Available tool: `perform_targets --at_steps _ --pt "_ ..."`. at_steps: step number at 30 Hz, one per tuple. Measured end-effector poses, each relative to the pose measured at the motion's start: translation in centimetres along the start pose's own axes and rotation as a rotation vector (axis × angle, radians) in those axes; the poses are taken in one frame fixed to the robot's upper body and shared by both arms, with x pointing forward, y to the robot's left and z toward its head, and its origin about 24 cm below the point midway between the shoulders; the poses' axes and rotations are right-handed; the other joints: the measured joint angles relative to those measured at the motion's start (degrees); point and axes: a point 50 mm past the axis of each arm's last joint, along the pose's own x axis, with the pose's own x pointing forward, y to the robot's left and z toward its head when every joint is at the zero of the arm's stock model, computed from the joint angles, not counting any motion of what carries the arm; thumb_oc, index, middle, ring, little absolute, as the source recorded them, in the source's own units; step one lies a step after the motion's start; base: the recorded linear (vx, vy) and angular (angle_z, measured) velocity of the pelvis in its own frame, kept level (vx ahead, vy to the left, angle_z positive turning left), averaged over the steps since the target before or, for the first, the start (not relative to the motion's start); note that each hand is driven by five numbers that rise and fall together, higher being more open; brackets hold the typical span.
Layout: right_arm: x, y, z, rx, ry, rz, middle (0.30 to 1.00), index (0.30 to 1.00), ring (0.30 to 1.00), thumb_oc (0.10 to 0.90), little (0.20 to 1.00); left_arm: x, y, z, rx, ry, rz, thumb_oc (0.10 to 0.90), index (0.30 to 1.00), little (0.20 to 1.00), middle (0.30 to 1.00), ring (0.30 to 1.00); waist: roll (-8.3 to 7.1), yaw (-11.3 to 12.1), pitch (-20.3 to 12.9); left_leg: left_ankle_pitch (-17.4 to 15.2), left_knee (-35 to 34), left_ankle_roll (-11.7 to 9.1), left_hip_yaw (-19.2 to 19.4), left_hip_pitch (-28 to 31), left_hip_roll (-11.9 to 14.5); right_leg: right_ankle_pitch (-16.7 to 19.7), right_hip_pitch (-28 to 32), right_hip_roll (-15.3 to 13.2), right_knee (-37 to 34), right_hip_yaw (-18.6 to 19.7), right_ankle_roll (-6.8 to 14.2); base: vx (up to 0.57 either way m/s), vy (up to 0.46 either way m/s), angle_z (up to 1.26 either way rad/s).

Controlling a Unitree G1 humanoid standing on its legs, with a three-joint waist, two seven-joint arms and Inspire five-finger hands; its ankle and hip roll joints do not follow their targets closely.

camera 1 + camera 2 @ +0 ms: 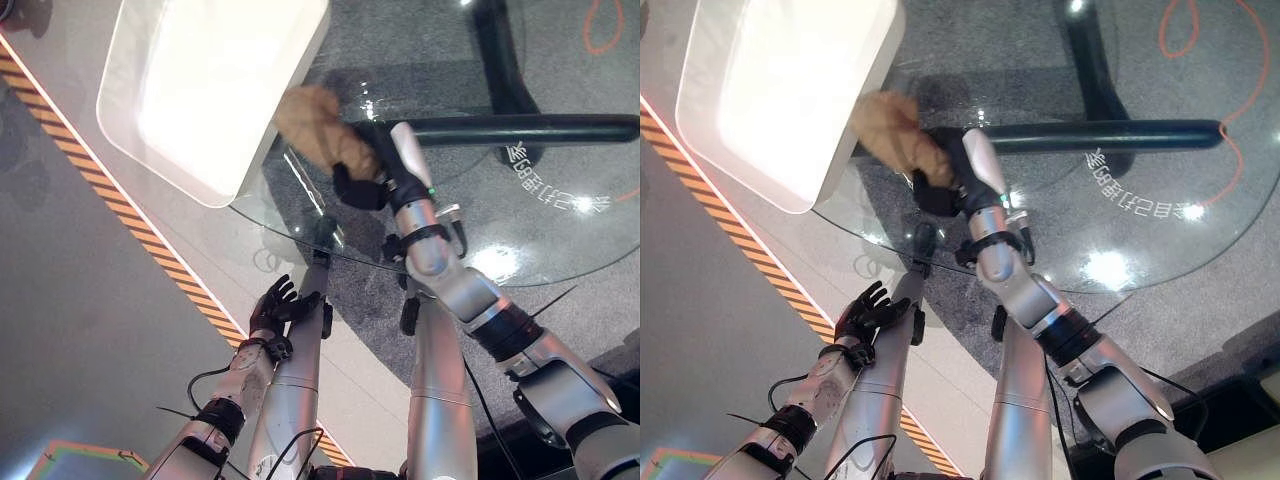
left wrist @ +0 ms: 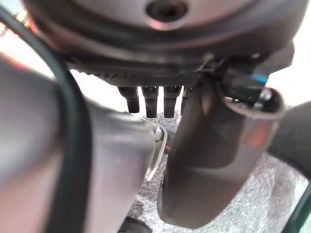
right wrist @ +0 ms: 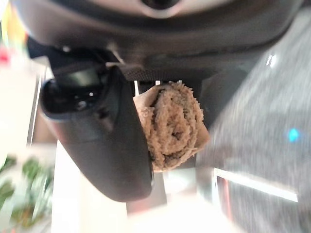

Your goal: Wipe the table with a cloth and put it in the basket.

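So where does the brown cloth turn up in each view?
Left eye view: cloth bunched in the right hand, beside the white basket.
Right eye view: upper centre, same grasp.
Right wrist view: centre, clamped by the hand.
Left wrist view: no cloth visible.
Shared landmark: the basket's near edge.

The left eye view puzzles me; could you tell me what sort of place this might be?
Probably a robot test or demo area: a round glass table on grey carpet, hazard-striped floor tape, and a white basket beside the right hand gripping a brown cloth.
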Motion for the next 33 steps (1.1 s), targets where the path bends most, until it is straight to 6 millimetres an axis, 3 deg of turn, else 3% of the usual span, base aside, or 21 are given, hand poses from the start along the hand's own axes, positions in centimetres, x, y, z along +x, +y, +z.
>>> perform_targets --at_steps 6,22,29,33 --pt "-0.5 1.8 -0.1 -0.022 0.011 0.120 0.300 0.300 0.300 0.100 0.200 0.0 -0.1 -0.1 -0.001 0.003 -0.002 0.800 0.900 0.900 0.900 0.900 -0.02 -0.2 0.0 -0.2 0.6 -0.2 0.0 -0.2 -0.8 -0.3 0.1 -0.9 0.4 0.1 0.4 0.00 0.004 0.03" --pt "-0.4 1.9 -0.1 -0.044 0.015 0.154 0.300 0.300 0.300 0.100 0.200 0.0 0.3 0.0 -0.003 0.006 0.006 0.800 0.900 0.900 0.900 0.900 -0.05 -1.1 0.0 0.0 1.0 0.0 0.0 -0.2 -0.5 -0.2 0.2 -0.5 0.4 0.0 0.3 0.00 0.000 0.00" --pt "-0.4 0.8 -0.5 -0.068 0.022 0.028 0.300 0.300 0.300 0.100 0.200 0.0 0.4 0.0 -0.007 0.006 0.008 0.800 0.900 0.900 0.900 0.900 -0.10 -1.2 0.0 0.0 1.6 0.0 0.0 -0.2 -0.4 -0.2 0.4 -0.4 0.3 0.0 0.3 0.00 -0.020 0.00" --pt "-0.1 -1.6 -1.0 -0.102 0.040 -0.145 0.300 0.300 0.300 0.100 0.200 0.0 0.6 0.0 -0.004 0.005 0.011 0.800 0.900 0.900 0.900 0.900 -0.42 -1.3 -0.1 -0.3 2.0 -0.1 0.0 -0.2 -0.3 0.0 0.5 -0.2 0.1 0.0 0.5 0.00 -0.038 -0.03"
